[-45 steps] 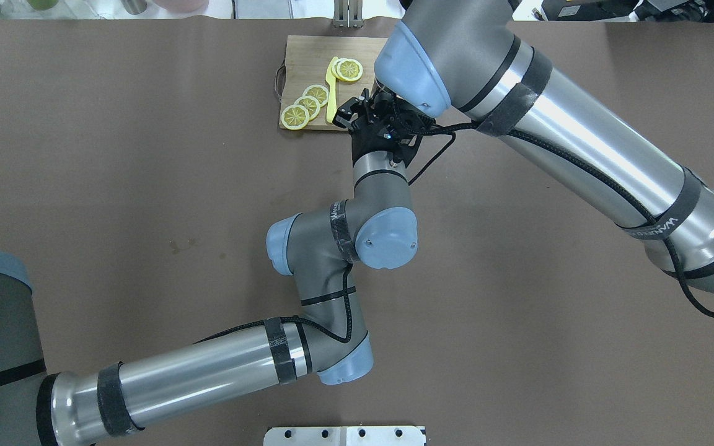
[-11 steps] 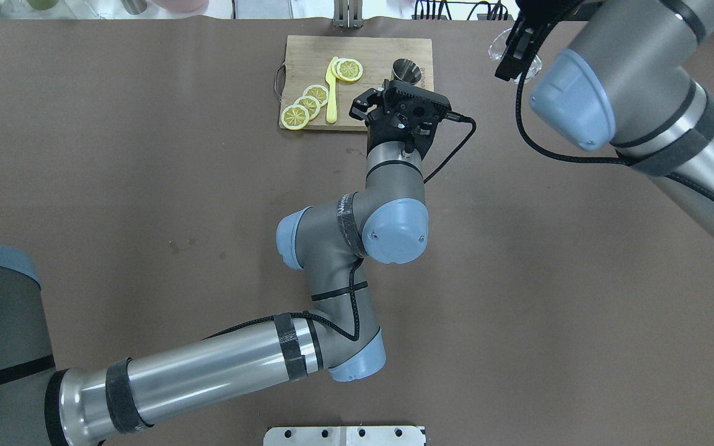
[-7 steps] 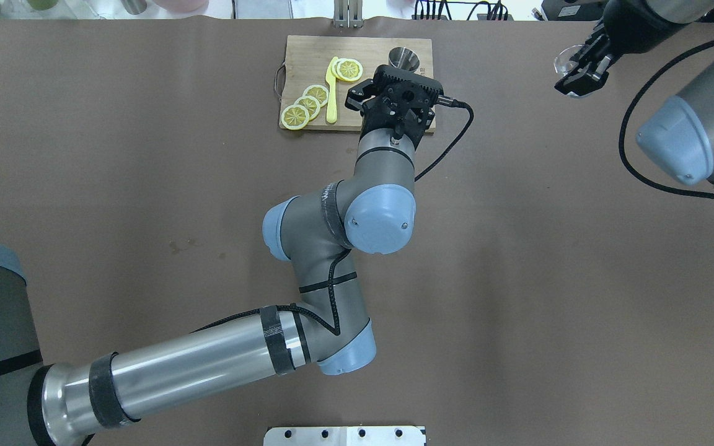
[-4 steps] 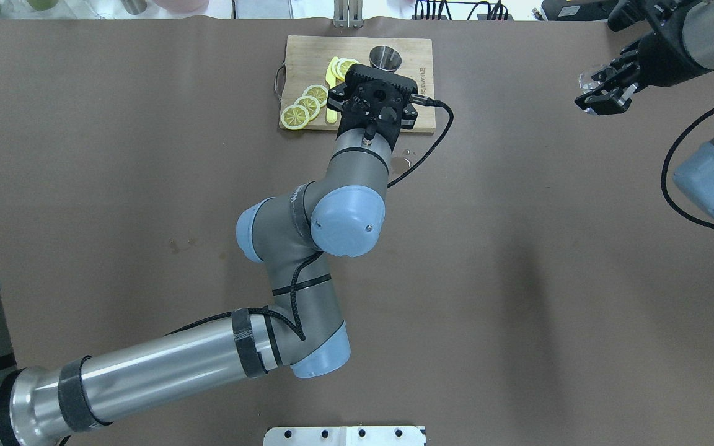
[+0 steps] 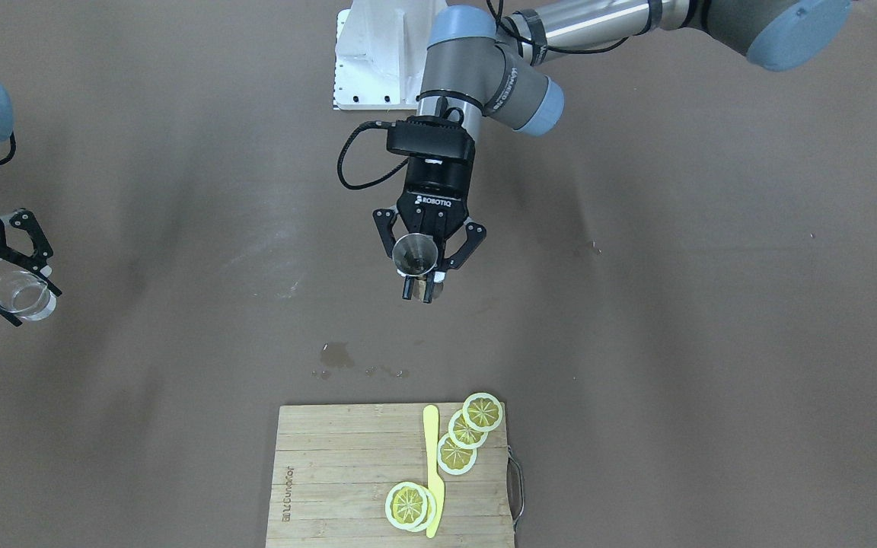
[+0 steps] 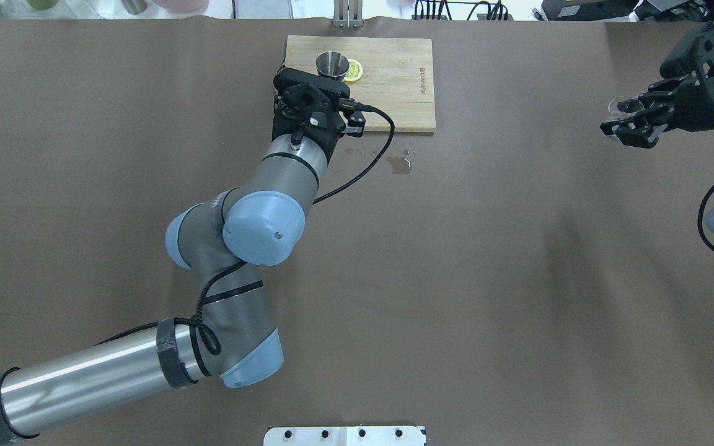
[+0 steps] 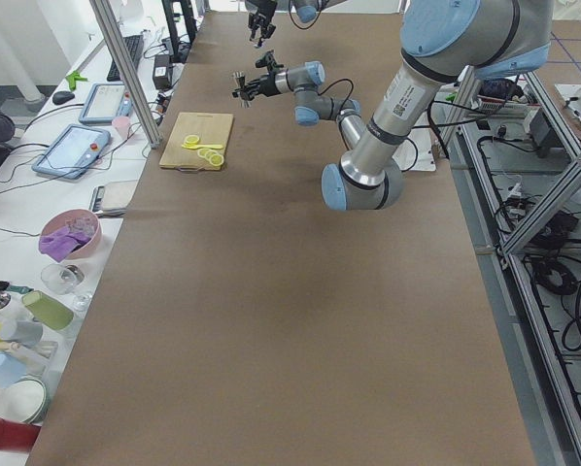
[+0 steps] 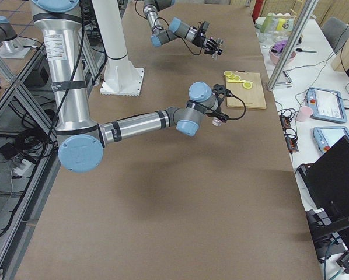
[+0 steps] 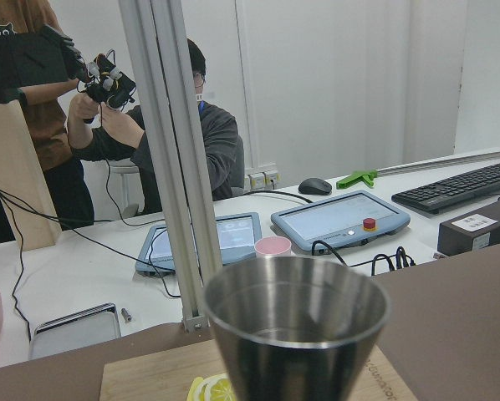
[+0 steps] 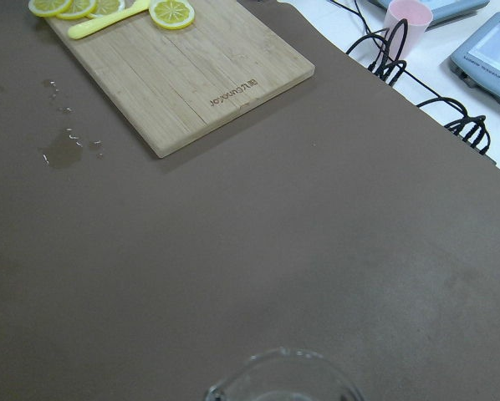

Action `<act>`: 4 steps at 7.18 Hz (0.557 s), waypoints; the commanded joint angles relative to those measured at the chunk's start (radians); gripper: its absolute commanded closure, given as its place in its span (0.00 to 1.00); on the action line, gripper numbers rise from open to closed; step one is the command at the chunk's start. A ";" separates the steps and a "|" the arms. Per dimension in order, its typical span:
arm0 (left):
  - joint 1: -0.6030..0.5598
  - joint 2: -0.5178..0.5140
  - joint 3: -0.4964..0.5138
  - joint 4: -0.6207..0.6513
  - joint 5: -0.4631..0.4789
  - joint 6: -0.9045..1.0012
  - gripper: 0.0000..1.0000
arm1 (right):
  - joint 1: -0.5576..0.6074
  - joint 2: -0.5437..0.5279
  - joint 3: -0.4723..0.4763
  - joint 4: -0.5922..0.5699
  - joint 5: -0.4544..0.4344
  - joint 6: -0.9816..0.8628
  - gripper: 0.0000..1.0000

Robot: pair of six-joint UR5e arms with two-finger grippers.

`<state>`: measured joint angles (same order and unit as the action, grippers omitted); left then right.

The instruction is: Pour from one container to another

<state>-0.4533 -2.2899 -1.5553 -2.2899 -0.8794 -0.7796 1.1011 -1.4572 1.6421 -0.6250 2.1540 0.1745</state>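
Note:
The silver-grey metal jigger [image 5: 416, 255] hangs upright in the air, mouth up, with my left gripper [image 5: 422, 288] shut on its lower part. Seen from overhead, the jigger [image 6: 332, 63] is over the left end of the cutting board. It fills the foreground of the left wrist view as a dark cone [image 9: 296, 326]. The clear glass [image 5: 21, 295] is far off near the table's right end, with my right gripper [image 5: 27, 306] shut on it. Overhead, the glass [image 6: 618, 108] shows just beyond the right gripper [image 6: 621, 128]. Only its rim [image 10: 283, 380] shows in the right wrist view.
A wooden cutting board [image 6: 394, 80] lies at the far middle, with lemon slices [image 5: 465, 434] and a yellow knife [image 5: 431, 464] on it. A small wet puddle [image 6: 399, 164] sits just in front of the board. The white base plate [image 6: 344, 435] is at the near edge.
The two grippers, close together over the board at first, are now far apart. My left gripper carried the jigger leftward along the board. My right gripper swung right with the glass.

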 commanded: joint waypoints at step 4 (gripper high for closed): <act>-0.054 0.333 -0.143 -0.237 -0.062 -0.009 1.00 | -0.151 0.041 -0.234 0.399 -0.213 0.204 1.00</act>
<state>-0.4916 -2.0321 -1.6942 -2.4441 -0.9271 -0.7883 1.0166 -1.4347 1.4305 -0.2705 2.0157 0.3215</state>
